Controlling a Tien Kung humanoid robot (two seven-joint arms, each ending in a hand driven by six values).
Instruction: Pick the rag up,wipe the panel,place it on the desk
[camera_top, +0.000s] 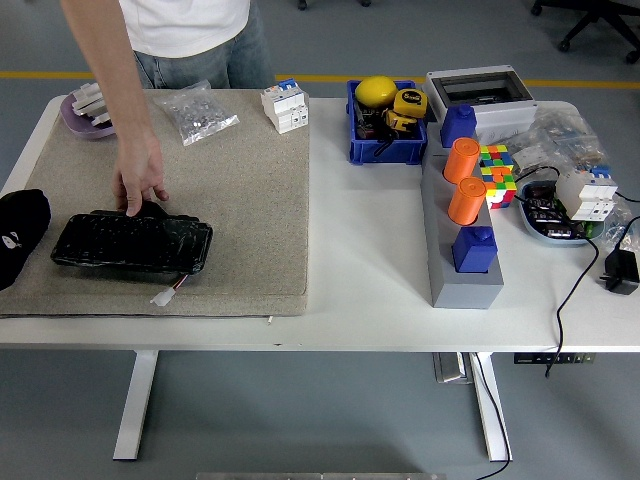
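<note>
Person at the far side, upper left of frame, reaches an arm down; their hand (140, 180) sits at the panel's (132, 242) far edge, fingers pointing down onto a dark bit there. Prob the rag (152, 210), mostly hidden under the hand, can't be sure. Panel is black, glossy, lying flat on the beige mat (240, 220) at lower left, a white connector (165, 295) just off its near right corner.

There's a black cloth at the left edge, beside the panel, not touching it; can't tell the state of robot's left hand.

Upper left of mat: purple bowl (82, 115), bag of small parts (198, 112), a breaker (284, 106). Right half of table (370, 250): blue bin (385, 122), grey stand (462, 250) w/ orange and blue pegs, cube (497, 172).
</note>
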